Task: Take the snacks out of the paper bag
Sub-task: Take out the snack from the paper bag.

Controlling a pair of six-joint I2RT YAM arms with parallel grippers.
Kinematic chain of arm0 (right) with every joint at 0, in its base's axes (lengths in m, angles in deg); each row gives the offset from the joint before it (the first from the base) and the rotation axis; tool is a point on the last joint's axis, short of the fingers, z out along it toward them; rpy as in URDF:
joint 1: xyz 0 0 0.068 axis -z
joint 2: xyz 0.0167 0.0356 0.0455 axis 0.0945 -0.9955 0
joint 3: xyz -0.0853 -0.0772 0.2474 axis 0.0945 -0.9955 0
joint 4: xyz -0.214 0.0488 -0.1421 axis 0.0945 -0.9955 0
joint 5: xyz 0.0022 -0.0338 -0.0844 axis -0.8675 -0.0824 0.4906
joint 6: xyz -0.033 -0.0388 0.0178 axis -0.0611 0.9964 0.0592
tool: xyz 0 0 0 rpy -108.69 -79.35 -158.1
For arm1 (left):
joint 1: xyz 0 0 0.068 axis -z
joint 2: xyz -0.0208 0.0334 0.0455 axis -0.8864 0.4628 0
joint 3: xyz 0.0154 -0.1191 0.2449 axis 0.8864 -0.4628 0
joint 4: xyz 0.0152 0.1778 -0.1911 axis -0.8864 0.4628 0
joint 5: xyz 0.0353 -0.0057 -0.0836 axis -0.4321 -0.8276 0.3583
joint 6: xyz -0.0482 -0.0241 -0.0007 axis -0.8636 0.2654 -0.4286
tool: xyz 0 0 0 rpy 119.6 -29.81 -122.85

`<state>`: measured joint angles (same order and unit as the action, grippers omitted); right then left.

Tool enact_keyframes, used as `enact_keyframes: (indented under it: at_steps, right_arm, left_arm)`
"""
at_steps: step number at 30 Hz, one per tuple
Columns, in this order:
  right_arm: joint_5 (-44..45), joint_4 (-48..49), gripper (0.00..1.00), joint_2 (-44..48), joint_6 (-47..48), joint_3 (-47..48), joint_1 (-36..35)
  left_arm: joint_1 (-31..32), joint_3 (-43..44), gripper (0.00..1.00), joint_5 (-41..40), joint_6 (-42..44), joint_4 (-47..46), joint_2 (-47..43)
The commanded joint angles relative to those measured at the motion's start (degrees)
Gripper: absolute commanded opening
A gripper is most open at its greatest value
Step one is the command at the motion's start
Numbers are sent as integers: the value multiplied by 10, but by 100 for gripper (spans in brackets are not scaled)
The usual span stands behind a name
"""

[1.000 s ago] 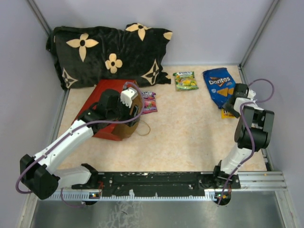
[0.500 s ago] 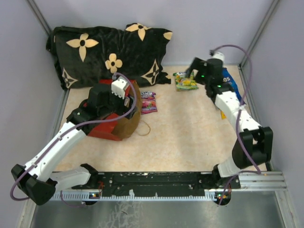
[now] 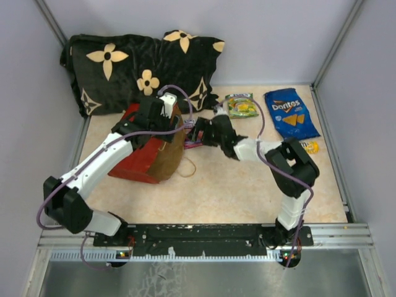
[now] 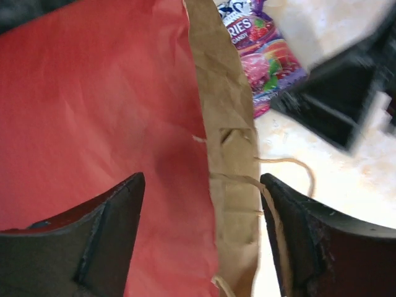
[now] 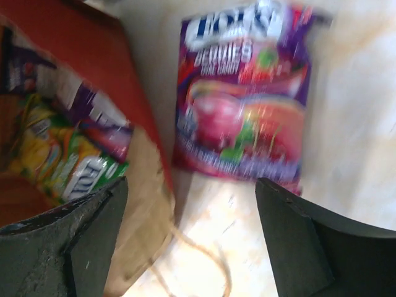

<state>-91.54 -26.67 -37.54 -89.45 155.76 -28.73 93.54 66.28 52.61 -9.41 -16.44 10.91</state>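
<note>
Right gripper has been swung from Doritos bag to purple pouch, jaws wide (nothing held); left gripper, also wide, is held astride paper bag rim.

The paper bag is laid on its side on the table, just in front of the pillow. A packet is seen inside its mouth. Just right of the mouth, a berry pouch is laid flat. Further right and behind, another candy pouch is placed, then the Doritos bag. The M&M's packet is set farthest right of the paper bag.
</note>
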Motion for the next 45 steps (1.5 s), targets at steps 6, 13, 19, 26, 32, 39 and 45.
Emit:
enact_keyframes:
  at_steps: [6, 13, 19, 26, 32, 39, 45]
  right_arm:
    - [82, 331, 83, 34, -302, -99, -112]
    - [83, 275, 81, -105, -406, 45, -150]
    - [168, 130, 85, -131, -441, 105, -176]
    - [221, 61, 83, -163, -495, 126, -209]
    - [226, 30, 76, -251, -563, 215, -232]
    - [288, 3, 61, -321, -572, 322, -239]
    - [276, 91, 14, -311, -426, 315, -240]
  left_arm:
    - [-1, 96, 0, -85, 27, 67, 50]
    - [-1, 87, 0, -91, 14, 110, -11]
    - [-1, 72, 0, -107, 18, 160, -50]
    - [2, 70, 0, -70, 61, 181, -73]
    - [4, 60, 0, -78, 75, 198, -63]
    - [5, 55, 0, -73, 76, 199, -75]
    - [6, 54, 0, -85, 71, 196, -83]
